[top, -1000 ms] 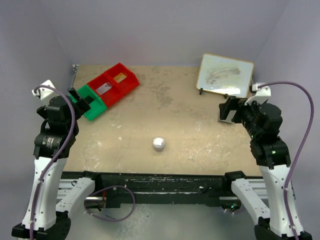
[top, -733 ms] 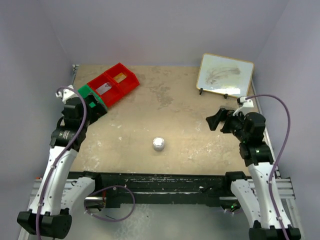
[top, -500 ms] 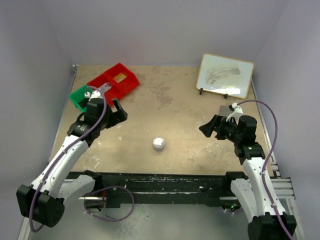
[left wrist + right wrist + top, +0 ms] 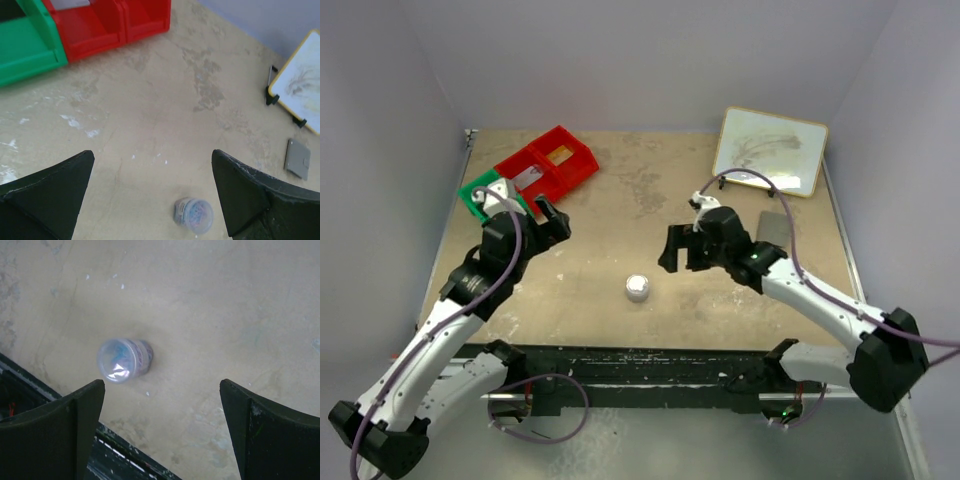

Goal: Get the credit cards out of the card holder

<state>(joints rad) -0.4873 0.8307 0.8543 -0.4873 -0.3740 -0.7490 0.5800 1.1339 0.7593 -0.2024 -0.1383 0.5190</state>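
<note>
The card holder [image 4: 772,226] is a flat grey case lying shut on the table at the right, in front of the whiteboard; it also shows in the left wrist view [image 4: 298,159]. A gold card [image 4: 560,155] lies in the back red compartment. A pale grey flat piece [image 4: 527,177] lies in the middle red compartment. My left gripper [image 4: 535,212] is open and empty beside the bins [image 4: 152,155]. My right gripper [image 4: 675,250] is open and empty over the table's middle, left of the card holder [image 4: 162,385].
The red bin [image 4: 563,170] and the green bin [image 4: 478,196] stand at the back left. A framed whiteboard [image 4: 770,150] leans at the back right. A small round clear-lidded puck [image 4: 638,287] stands near the front middle, below my right gripper [image 4: 122,359].
Both arms have swung in from the table's sides toward the middle. The right arm moved far left, uncovering the grey case. Both grippers stayed open.
</note>
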